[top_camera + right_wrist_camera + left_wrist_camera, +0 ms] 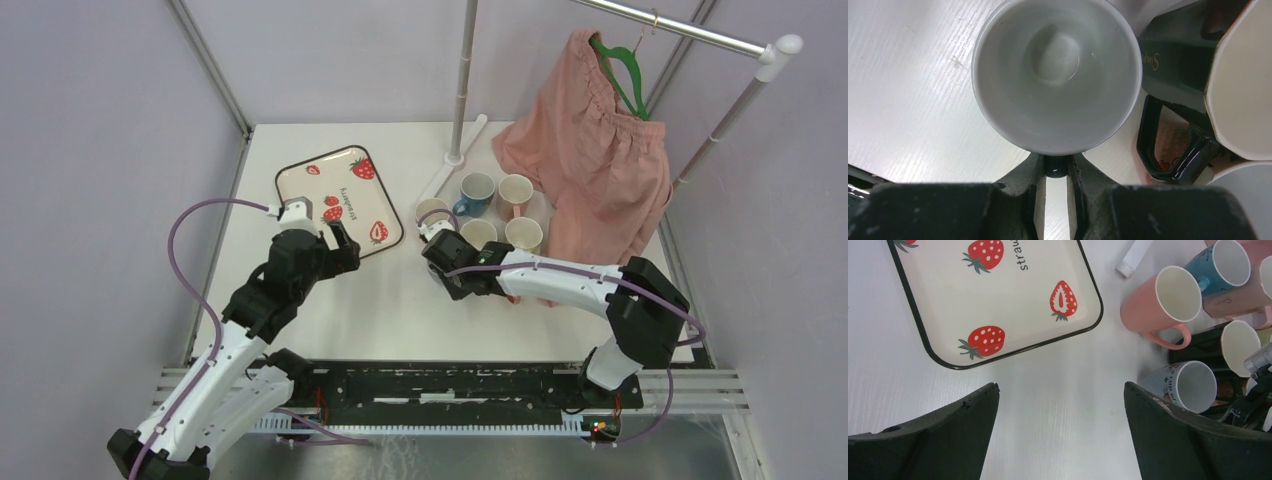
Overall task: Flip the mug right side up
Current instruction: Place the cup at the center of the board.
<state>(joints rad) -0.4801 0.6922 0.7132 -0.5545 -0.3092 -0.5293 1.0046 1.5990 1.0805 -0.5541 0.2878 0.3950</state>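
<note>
One grey mug [1055,75] fills the right wrist view, its mouth turned up at the camera so that the pale inside and round floor show. Its dark handle sits on the near side, pinched between the narrow jaws of the right end effector [1055,172]. Just to the right stands a glossy black mug [1168,135] with a cream, many-sided mouth. White bench [908,100] shows on the left.

From the left wrist, the left end effector [1060,386] stands spread wide and holds nothing, with bare bench between its fingers. A strawberry tray [948,270] lies flat ahead on the left. On the right is a cluster of cups. The grey mug, lettered on its side and mouth up, is the nearest. Beyond it are a pink mug [1148,305] and a blue mug [1218,270].

In the top view, the left end effector hovers at the near corner of the tray. The right one sits at the near left edge of the cluster and covers most of the grey mug. A pink garment [590,150] hangs from a green hanger [622,70] on a rail [680,28] at the back right.
</note>
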